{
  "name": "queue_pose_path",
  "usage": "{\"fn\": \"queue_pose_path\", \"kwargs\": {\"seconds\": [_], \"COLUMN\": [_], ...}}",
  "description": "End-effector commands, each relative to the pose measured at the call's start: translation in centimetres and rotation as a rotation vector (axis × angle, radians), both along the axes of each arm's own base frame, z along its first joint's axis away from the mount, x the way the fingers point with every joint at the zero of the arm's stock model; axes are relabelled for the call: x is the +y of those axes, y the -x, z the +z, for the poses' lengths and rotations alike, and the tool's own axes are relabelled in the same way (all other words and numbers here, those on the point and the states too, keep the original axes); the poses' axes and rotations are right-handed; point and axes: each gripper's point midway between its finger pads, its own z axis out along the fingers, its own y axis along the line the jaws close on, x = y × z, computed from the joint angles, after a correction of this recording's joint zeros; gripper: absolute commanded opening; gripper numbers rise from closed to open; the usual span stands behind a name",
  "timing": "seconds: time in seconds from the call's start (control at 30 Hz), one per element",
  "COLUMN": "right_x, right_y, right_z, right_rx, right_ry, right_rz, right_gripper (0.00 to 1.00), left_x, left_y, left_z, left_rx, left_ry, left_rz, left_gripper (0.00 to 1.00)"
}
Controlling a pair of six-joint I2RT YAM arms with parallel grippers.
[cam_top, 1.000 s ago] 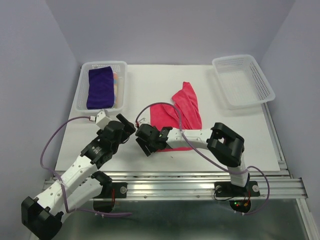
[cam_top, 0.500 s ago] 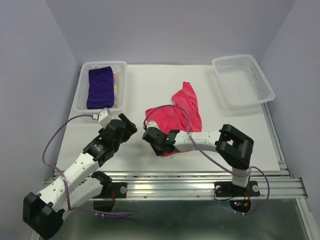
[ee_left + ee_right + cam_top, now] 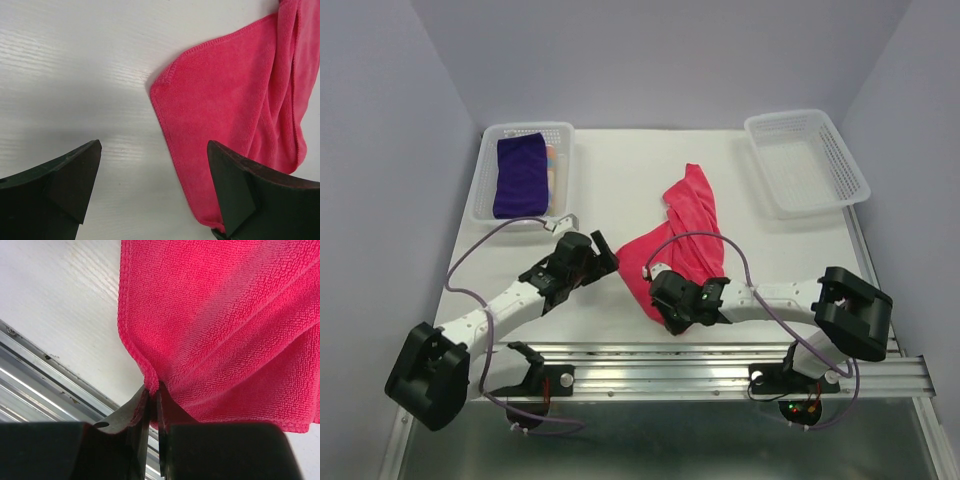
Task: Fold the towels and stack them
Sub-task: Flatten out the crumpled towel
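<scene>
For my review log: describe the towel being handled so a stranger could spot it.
On the white table, between the left basket and right basket, lies a hot pink towel. It is the only cloth outside a basket, its near corner pinched by the right fingers; the purple towel sits in the left basket.

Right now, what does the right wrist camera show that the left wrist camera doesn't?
Only the right wrist view shows the right hand pinched shut on an edge of the pink towel, with the metal rail along the white table. Only the left wrist view shows the left hand open, fingers wide apart, a rounded towel corner lying flat between them. Both show the pink towel on the white table.
</scene>
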Motion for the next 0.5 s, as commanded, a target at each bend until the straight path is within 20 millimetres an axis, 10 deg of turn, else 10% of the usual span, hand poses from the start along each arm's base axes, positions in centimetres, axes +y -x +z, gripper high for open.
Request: {"fn": "queue_pose_path", "kwargs": {"seconds": [0.0,0.47], "right_x": [0.7,1.0], "right_y": [0.7,0.5], "right_z": [0.7,1.1], "right_rx": [0.018,0.013], "right_ry": [-0.056,-0.073], "right_rz": [0.025,0.025], "right_gripper": [0.13,0.12], "left_x": [-1.7,-2.6], "left_y": [-2.3,-6.2], "left_z": [0.4,-4.7], "left_rx": [-0.048,0.084], "left_ry": [-0.036,-0.273], "left_rz": [-0.089,-0.159], "left_gripper": [0.99,0.86]}}
